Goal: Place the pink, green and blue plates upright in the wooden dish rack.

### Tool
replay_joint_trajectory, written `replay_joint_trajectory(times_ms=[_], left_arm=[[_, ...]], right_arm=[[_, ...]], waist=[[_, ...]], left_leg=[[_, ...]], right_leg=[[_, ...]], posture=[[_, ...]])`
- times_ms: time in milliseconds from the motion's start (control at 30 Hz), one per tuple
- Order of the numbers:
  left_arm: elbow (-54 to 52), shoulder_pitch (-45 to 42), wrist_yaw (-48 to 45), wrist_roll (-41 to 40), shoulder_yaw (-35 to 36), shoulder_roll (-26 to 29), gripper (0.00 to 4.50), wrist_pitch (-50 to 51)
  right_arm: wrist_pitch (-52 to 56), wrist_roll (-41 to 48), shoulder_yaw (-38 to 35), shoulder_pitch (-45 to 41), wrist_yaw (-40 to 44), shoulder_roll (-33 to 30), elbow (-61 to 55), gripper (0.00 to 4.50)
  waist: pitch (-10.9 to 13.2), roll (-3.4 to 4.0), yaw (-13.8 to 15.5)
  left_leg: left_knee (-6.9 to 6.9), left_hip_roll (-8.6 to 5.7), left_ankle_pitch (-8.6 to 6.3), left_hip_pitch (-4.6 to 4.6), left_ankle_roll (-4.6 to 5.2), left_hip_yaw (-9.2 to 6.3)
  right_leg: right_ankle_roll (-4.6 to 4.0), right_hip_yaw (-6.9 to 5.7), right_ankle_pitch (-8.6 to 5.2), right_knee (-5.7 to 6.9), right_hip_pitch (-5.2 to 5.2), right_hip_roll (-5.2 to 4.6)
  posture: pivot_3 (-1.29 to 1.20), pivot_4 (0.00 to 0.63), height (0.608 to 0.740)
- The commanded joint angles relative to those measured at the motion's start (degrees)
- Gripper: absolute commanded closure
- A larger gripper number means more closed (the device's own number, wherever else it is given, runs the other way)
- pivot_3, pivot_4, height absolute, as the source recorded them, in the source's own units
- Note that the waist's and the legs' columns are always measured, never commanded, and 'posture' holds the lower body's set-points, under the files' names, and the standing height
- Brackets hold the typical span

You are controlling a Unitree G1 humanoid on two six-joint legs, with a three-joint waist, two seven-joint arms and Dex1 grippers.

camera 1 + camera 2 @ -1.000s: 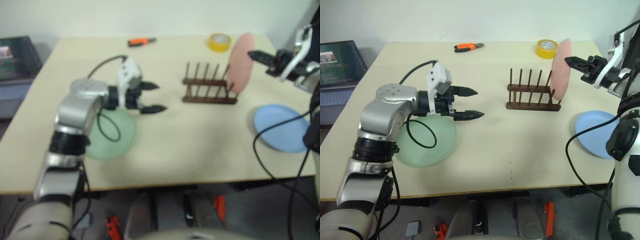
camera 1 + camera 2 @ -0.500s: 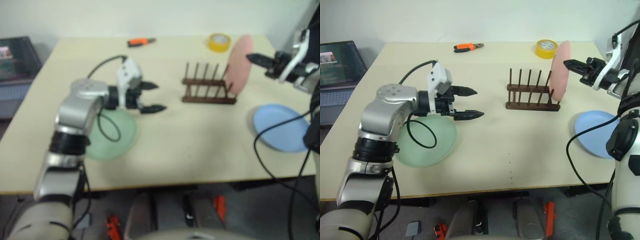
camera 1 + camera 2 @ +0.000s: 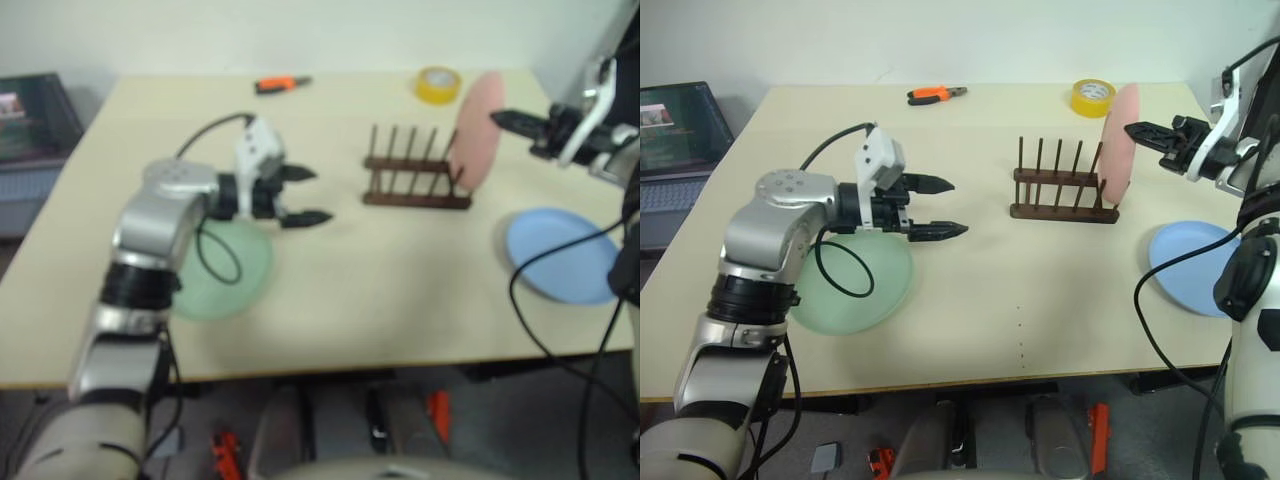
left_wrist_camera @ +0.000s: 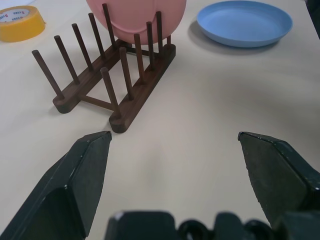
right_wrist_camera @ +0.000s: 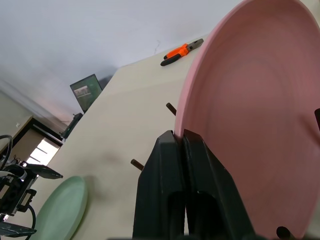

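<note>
The pink plate [image 3: 1120, 140] stands nearly upright, its lower edge among the pegs at the right end of the wooden dish rack [image 3: 1060, 195]. My right gripper [image 3: 1132, 130] is shut on the pink plate's rim [image 5: 260, 110]. The green plate [image 3: 855, 290] lies flat on the table at the left. My left gripper [image 3: 956, 206] hovers open and empty over that plate's far right edge, pointing at the rack [image 4: 115, 75]. The blue plate [image 3: 1185, 265] lies flat at the table's right edge, in front of the rack's right end.
A yellow tape roll [image 3: 1093, 97] sits behind the rack. An orange-and-black tool [image 3: 937, 94] lies at the table's back. A laptop [image 3: 670, 120] stands off the table's left side. A black cable loops over the green plate.
</note>
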Motion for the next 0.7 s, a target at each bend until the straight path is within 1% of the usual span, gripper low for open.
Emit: replay_joint_trajectory(times_ms=[33,200,467,567,700], left_arm=[[-1.2,-0.7,0.4,-0.1,0.2,0.3,0.04,-0.8],[-1.2,-0.8,0.7,-0.1,0.1,-0.1,0.04,-0.7],[-0.6,-1.1,1.0,-0.2,0.3,-0.3,0.04,-0.8],[-1.0,-1.0,1.3,-0.3,0.3,-0.3,0.04,-0.5],[-0.7,-1.0,1.6,-0.3,0.4,-0.3,0.04,-0.5]], right_arm=[[0.8,1.0,-2.0,-0.7,-4.6,-0.3,-0.7,4.50],[5.6,3.3,-5.3,-1.7,-11.0,0.0,0.0,4.50],[7.7,6.0,-9.0,-1.8,-17.1,0.0,0.0,4.50],[9.0,6.5,-9.8,-1.8,-18.1,-0.2,0.0,4.50],[9.4,7.9,-11.8,-1.8,-21.9,-0.1,0.2,4.50]], waist=[[0.0,0.00,0.0],[0.0,0.00,0.0],[0.0,0.00,0.1],[0.0,0.00,0.1],[0.0,0.00,0.1]], left_leg=[[0.00,0.00,0.00,0.00,0.00,0.00],[0.03,0.01,0.00,0.00,0.00,-0.01],[0.03,0.00,0.00,0.00,0.00,-0.01],[0.03,0.00,0.00,0.00,0.00,-0.02],[0.03,0.00,0.00,0.00,0.00,-0.02]], right_leg=[[0.00,0.00,0.00,0.00,0.00,0.00],[-0.02,0.00,0.02,0.01,0.02,-0.01],[-0.01,0.00,0.02,-0.01,0.04,-0.03],[-0.01,-0.01,0.02,-0.02,0.04,-0.03],[-0.01,-0.01,0.02,-0.01,0.04,-0.03]], posture=[[0.00,0.150,0.740],[0.00,0.150,0.740],[0.00,0.150,0.740],[0.00,0.150,0.740],[0.00,0.150,0.740]])
